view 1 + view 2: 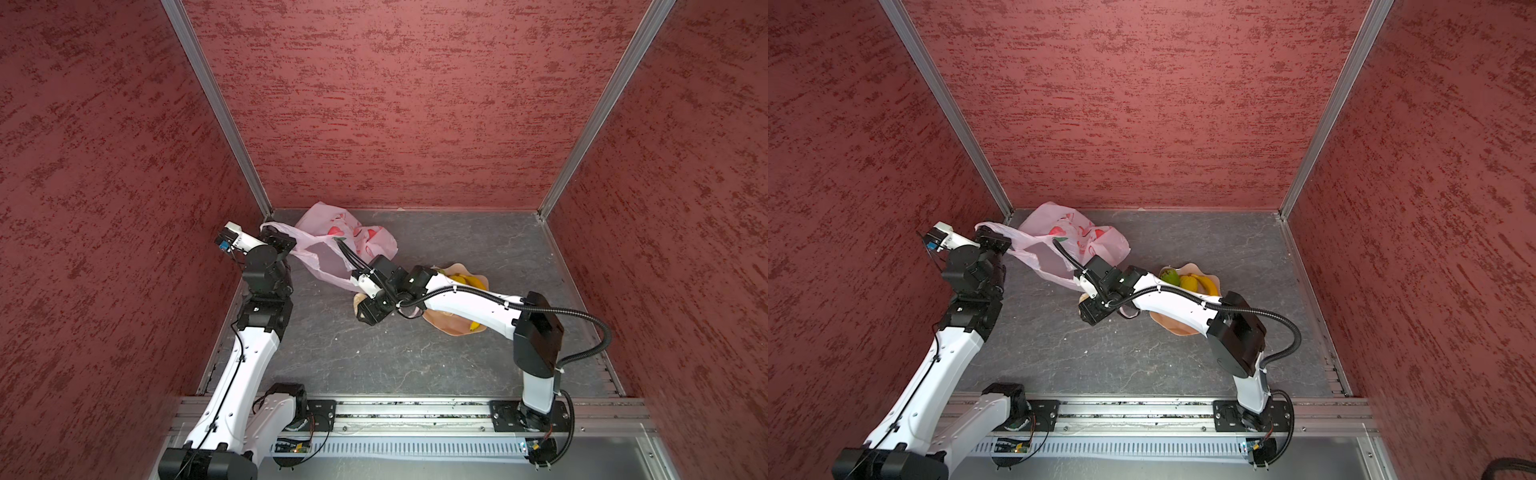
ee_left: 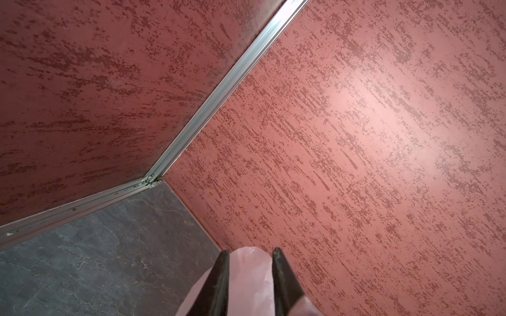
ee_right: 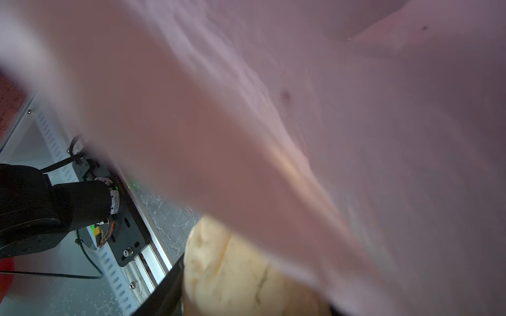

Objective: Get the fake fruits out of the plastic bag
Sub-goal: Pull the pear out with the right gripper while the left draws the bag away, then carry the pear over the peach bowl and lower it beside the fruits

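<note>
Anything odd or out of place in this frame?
Yes: the bag fills and blurs most of the right wrist view, leaving little visible beyond the beige fruit in the right gripper. Nothing looks spilled or damaged.

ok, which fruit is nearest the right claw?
The beige lumpy one, right against its finger; the green fruit, yellow fruit and banana sit away in the bowl.

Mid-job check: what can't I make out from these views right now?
- Inside of the plastic bag: both top views, its own crumpled film hides any fruit left.
- Bowl: both top views, the right arm covers its middle, so no fruit count.
- Beige fruit: right wrist view, blurred bag film covers most of the picture; bottom edge cuts it.
- Left gripper: left wrist view, only fingertips show, pinching bag film.
</note>
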Available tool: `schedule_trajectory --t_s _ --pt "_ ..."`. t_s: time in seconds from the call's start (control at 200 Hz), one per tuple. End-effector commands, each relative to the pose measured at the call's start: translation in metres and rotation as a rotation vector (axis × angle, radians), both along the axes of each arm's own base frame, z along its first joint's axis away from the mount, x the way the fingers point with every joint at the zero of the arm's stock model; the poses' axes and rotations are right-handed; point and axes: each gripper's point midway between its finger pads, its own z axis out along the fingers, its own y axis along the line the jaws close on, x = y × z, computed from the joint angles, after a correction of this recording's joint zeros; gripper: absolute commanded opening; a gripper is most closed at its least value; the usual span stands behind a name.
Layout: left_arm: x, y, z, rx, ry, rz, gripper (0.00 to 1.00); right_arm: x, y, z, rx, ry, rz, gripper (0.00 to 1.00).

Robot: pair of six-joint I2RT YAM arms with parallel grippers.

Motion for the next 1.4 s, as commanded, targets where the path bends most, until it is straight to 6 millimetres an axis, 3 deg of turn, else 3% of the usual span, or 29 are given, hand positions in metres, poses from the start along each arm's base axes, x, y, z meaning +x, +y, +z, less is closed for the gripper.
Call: schedule_trajectory --t_s 0.0,0.301,0.521,0.771,0.992,1.222,1.398 --pt "-0.004 0.011 -0.002 0.029 0.021 0.053 0.28 0.003 0.001 0.005 0.017 -0.024 -0.023 0.33" --pt "0.003 0.012 -0.036 0.013 0.092 0.070 0.26 -0.009 -0.008 0.015 0.028 -0.005 -0.022 0.33" --pt "0.003 0.008 -0.059 0.012 0.150 0.066 0.26 -0.015 -0.014 0.033 0.063 -0.022 -0.035 0.33" --pt "-0.010 -0.007 -0.079 -0.006 0.222 0.001 0.26 0.002 -0.024 0.065 0.076 -0.124 -0.108 0.33" --pt "-0.029 -0.028 -0.138 -0.044 0.422 -0.108 0.30 0.024 -0.035 0.075 0.061 -0.173 -0.185 0.33" --pt "-0.043 -0.059 -0.201 -0.078 0.666 -0.257 0.32 0.033 -0.071 0.095 0.073 -0.212 -0.300 0.33" --pt "-0.053 -0.079 -0.220 -0.065 0.745 -0.330 0.36 0.031 -0.122 0.100 0.063 -0.218 -0.454 0.32"
